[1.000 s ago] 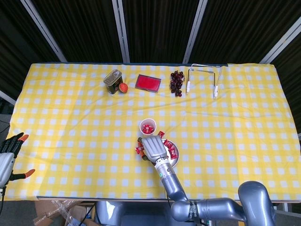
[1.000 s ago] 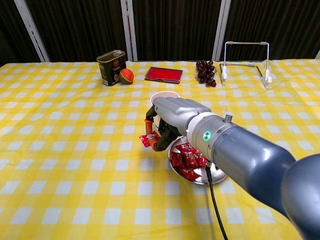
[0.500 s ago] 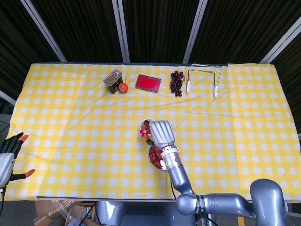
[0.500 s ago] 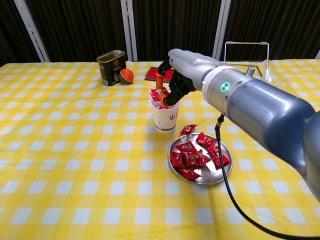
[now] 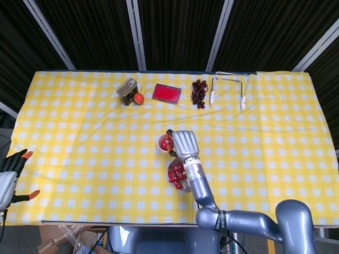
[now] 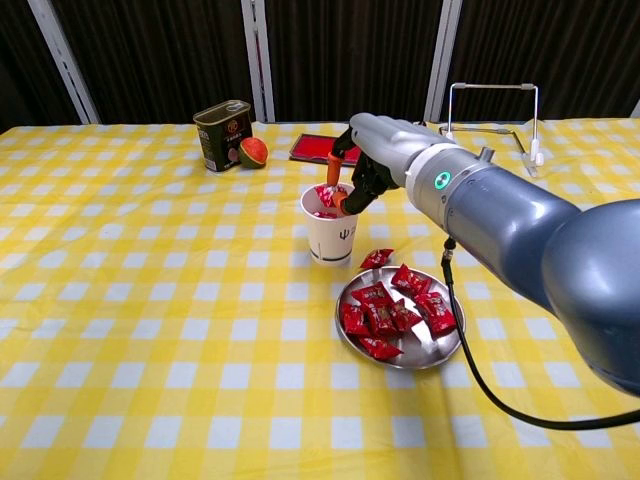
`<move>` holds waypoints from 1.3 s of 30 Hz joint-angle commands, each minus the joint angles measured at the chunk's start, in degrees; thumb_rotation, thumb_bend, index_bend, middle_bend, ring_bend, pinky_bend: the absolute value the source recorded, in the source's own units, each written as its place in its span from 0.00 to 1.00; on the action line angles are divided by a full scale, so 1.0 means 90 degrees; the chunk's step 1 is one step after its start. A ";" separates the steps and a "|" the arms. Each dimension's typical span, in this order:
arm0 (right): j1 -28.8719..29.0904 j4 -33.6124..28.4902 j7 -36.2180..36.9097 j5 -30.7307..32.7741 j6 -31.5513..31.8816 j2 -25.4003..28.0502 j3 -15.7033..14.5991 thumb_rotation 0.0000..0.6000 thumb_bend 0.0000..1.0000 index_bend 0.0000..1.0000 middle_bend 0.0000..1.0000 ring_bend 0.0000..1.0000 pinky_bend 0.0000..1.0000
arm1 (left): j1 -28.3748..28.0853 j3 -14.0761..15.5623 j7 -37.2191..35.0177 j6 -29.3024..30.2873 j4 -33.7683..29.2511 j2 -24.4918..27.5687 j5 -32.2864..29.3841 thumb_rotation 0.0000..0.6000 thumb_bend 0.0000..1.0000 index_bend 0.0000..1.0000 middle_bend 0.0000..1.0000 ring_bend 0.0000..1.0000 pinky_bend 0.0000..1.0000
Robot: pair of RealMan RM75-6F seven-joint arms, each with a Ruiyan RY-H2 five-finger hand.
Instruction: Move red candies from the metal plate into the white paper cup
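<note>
The white paper cup (image 6: 330, 232) (image 5: 164, 143) stands mid-table with red candies inside. My right hand (image 6: 378, 148) (image 5: 184, 143) hovers at the cup's right rim, fingertips over its mouth, pinching a red candy (image 6: 324, 193) just above the rim. The metal plate (image 6: 437, 353) (image 5: 170, 180) lies near the cup, toward the front edge, with several red candies (image 6: 385, 312) on it. One candy (image 6: 376, 259) lies on the cloth between cup and plate. My left hand (image 5: 7, 175) hangs off the table's left edge with spread fingers, holding nothing.
Along the back stand a green tin (image 6: 222, 134) with a small red-green fruit (image 6: 252, 152), a flat red box (image 6: 327, 149), a bunch of dark grapes (image 6: 411, 144) and a wire rack (image 6: 492, 122). A yellow checked cloth covers the table.
My right hand carried a candy from beside the plate up to the cup. In the last half second it dropped lower and shifted slightly right, bringing the candy to the cup's mouth.
</note>
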 commanded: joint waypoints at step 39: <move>-0.0930 -0.2417 -0.0842 0.0574 0.1142 0.1593 -0.0681 1.00 0.38 0.35 0.87 0.92 1.00 | 0.0110 0.0016 0.0126 0.0287 0.0020 -0.0092 0.0146 1.00 0.02 0.00 0.00 0.00 0.00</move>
